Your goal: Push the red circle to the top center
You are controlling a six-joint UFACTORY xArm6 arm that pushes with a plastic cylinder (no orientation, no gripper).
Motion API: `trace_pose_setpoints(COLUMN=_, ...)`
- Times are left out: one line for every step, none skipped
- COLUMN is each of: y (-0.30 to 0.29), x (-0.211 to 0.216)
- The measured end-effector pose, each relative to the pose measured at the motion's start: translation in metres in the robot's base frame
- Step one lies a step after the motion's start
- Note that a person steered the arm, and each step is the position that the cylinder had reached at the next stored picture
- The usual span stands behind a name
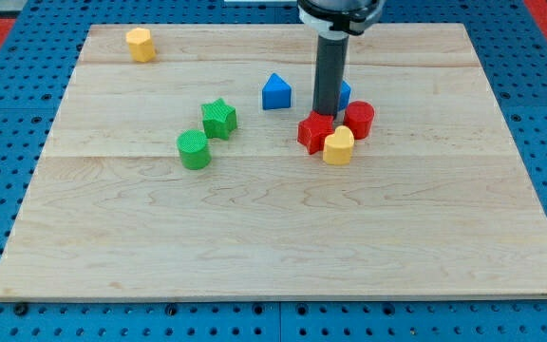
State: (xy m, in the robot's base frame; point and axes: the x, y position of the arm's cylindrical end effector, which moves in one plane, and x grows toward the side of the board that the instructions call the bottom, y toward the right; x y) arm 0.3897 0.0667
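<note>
The rod ends in my tip (328,114), no jaws to tell of. The red circle (359,120) sits just to its right. Two reds, two yellows, two greens, two blues.

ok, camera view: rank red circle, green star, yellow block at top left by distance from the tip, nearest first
1. red circle: just right of my tip.
2. green star: to the view's left, mid-board.
3. yellow block: the view's top-left corner.
</note>
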Motion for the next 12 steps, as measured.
trace_pose_setpoints(y=0.004, x=0.025)
trace_pose_setpoints(y=0.05, x=0.006)
trace_pose_setpoints(y=0.084, x=-0.027)
trace_pose_setpoints(y=0.102, x=-0.037)
trace_pose_setpoints(y=0.128, x=-0.058)
trace_pose_setpoints(y=0.111, x=-0.077)
trace_pose_setpoints(y=0.095, x=-0.085)
trace_pose_setpoints(y=0.139, x=-0.086)
trace_pose_setpoints(y=0.136, x=-0.109)
trace_pose_setpoints(y=0.047, x=-0.113)
trace_pose_setpoints(y=0.001, x=-0.113)
trace_pose_setpoints(y=0.064, x=-0.094)
